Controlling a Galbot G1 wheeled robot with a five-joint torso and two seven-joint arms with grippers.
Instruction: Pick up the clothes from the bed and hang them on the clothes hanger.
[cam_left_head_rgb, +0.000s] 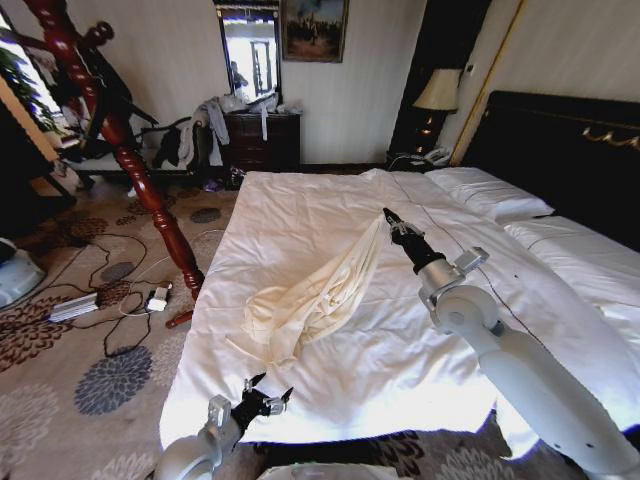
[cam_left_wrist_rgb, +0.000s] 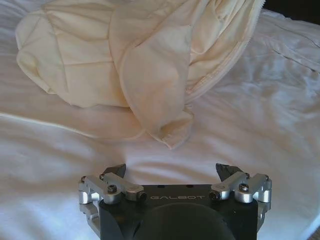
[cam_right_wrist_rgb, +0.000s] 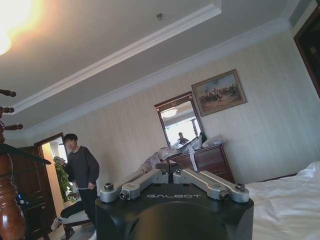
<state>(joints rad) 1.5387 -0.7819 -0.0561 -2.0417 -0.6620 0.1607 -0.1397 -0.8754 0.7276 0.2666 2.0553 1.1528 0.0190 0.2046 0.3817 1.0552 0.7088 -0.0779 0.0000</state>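
Note:
The cream-yellow clothes (cam_left_head_rgb: 310, 300) lie bunched in the middle of the bed's white duvet (cam_left_head_rgb: 300, 215). One end is pulled up in a taut strip to my right gripper (cam_left_head_rgb: 388, 216), which is shut on it above the bed. In the right wrist view that gripper (cam_right_wrist_rgb: 170, 168) points up at the room with its fingers together. My left gripper (cam_left_head_rgb: 264, 392) hovers open at the near edge of the bed, short of the garment. The left wrist view shows it (cam_left_wrist_rgb: 172, 170) with the clothes (cam_left_wrist_rgb: 135, 60) just ahead. A slim dark shape on the stand looks like the clothes hanger (cam_left_head_rgb: 112, 88).
A tall reddish wooden coat stand (cam_left_head_rgb: 135, 160) leans over the carpet left of the bed. Cables and a power strip (cam_left_head_rgb: 75, 305) lie on the floor there. A dresser with a grey clothing heap (cam_left_head_rgb: 215, 125) stands at the far wall. Pillows (cam_left_head_rgb: 490, 192) and a black headboard (cam_left_head_rgb: 570, 150) are to the right.

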